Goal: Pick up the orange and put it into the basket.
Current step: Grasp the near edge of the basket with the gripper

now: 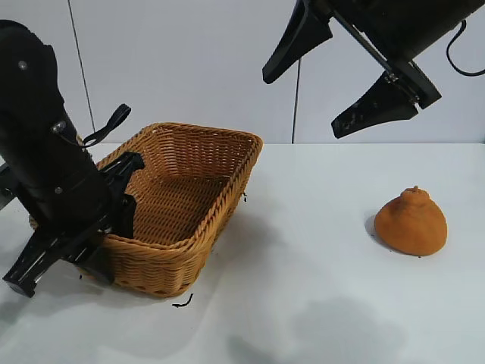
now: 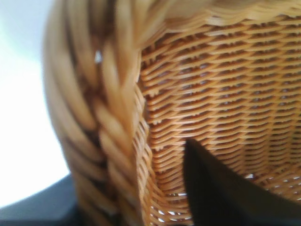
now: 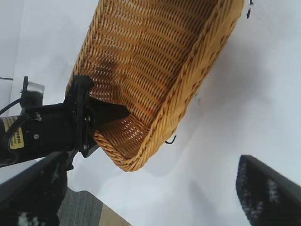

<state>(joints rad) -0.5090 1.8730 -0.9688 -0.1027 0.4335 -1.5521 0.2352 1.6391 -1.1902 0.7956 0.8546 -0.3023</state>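
Two arms, one target. Exterior view: orange [image 1: 411, 221] sits on table [image 1: 318, 296], well apart from basket [image 1: 182, 205]. Right gripper [image 1: 333, 80] hangs high above, fingers spread wide, holding nothing. Left gripper [image 1: 102, 220] straddles basket's near wall, one finger inside, one outside; grip not yet confirmed.

Left wrist view: braided rim close, dark finger [image 2: 221, 188] against inner weave.

Right wrist view: left gripper at basket corner; orange out of sight.

Orange looks matte, light, non-slippery; take low across broad body, not knob.
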